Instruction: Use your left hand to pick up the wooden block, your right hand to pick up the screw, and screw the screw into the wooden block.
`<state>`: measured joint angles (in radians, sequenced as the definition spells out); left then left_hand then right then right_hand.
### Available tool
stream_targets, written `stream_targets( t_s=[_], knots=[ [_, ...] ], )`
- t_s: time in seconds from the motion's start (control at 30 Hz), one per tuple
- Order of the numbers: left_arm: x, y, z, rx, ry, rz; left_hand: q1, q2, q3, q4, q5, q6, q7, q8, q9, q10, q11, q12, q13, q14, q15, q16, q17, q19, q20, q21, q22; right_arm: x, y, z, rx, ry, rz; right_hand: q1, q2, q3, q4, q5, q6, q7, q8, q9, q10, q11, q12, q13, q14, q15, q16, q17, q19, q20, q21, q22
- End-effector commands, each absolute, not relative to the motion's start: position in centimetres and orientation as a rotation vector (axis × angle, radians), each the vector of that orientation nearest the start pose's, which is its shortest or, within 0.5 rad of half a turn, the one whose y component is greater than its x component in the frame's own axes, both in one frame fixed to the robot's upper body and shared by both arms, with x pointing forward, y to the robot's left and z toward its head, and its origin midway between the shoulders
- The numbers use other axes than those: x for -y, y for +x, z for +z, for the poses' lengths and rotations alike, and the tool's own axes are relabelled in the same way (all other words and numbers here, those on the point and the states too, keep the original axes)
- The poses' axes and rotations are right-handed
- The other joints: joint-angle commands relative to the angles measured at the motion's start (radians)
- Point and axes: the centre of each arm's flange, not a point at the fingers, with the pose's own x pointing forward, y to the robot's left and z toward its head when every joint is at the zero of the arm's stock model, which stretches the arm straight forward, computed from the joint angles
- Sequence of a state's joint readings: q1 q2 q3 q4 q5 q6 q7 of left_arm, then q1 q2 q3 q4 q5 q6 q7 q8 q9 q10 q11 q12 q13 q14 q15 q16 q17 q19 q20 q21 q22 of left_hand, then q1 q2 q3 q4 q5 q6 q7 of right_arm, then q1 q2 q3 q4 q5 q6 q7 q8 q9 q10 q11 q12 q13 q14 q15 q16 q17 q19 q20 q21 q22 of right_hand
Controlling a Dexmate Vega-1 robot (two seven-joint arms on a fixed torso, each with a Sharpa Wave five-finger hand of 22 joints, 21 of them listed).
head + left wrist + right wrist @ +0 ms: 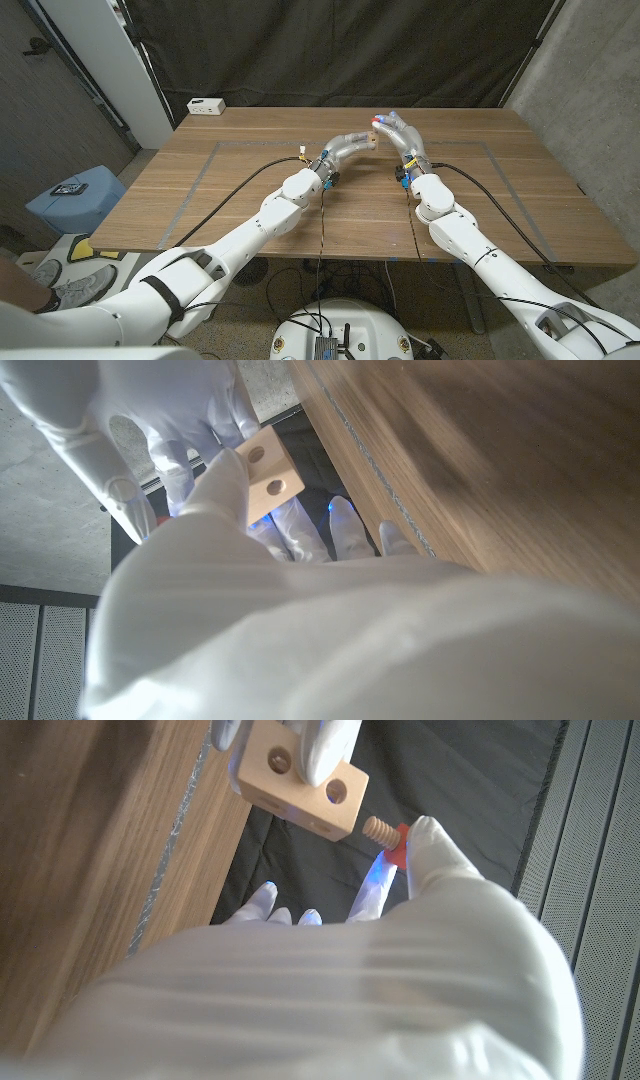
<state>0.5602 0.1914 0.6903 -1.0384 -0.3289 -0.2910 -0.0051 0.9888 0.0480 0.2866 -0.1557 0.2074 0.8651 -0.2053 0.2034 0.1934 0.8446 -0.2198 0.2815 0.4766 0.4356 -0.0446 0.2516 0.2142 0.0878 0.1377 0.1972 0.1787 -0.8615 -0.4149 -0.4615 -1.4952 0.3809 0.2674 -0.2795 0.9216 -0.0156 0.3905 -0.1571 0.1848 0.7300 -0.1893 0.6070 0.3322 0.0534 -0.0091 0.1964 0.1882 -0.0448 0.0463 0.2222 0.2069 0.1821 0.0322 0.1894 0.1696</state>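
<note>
A: Item one — wooden block (298,778). Held by the left hand (352,143), fingers closed across its faces, raised above the tabletop (250,200). Likely light, rigid, smooth-sided; the holes must stay uncovered, so a hold on the solid faces away from the open end suits it.

B: Item two — screw (385,831). Pinched in the right hand (398,132) at its red head, between thumb and a fingertip (425,845); the other fingers are loosely spread. The threaded wooden shank points at the block's end, tip just beside it, not yet entered.

A: Handling?

B: Probably very light and stiff, easily twisted askew. Best kept gripped at the head, leaving the thread free.
</note>
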Motion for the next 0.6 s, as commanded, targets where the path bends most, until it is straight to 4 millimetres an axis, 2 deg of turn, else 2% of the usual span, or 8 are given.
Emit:
stream_targets(
  t_s=[0.03, 0.6],
  knots=[
    [-5.67, 67.59, -0.59, 0.608, 0.236, -0.469, -0.014, 0.024, -0.002, 0.006, 0.006, 0.013, 0.009, 0.007, 0.002, 0.008, -0.002, 0.008, 0.044, 0.005, -0.082, 0.001, 0.0, 0.0, 0.005, 0.008, 0.005, 19.21, 61.77, -0.38, 0.724, -0.038, 0.121, 0.003, 0.004, -0.002, 0.001, 0.007, -0.004, 0.0, 0.007, 0.001, 0.0, -0.004, -0.001, 0.006, -0.002, -0.003, -0.003, 0.004, -0.001, -0.001, 0.004, 0.003],
    [-5.82, 67.2, -0.74, 0.61, 0.238, -0.468, -0.014, 0.026, -0.003, 0.006, 0.007, 0.013, 0.01, 0.007, 0.002, 0.008, -0.002, 0.005, 0.046, 0.006, -0.081, 0.001, 0.0, -0.001, 0.006, 0.008, 0.005, 18.92, 61.56, -0.83, 0.722, -0.034, 0.128, 0.003, 0.005, -0.004, 0.001, 0.007, -0.006, 0.0, 0.01, 0.001, -0.001, -0.003, -0.001, 0.006, -0.003, -0.003, -0.003, 0.004, -0.002, -0.001, 0.004, 0.003]
  ],
)
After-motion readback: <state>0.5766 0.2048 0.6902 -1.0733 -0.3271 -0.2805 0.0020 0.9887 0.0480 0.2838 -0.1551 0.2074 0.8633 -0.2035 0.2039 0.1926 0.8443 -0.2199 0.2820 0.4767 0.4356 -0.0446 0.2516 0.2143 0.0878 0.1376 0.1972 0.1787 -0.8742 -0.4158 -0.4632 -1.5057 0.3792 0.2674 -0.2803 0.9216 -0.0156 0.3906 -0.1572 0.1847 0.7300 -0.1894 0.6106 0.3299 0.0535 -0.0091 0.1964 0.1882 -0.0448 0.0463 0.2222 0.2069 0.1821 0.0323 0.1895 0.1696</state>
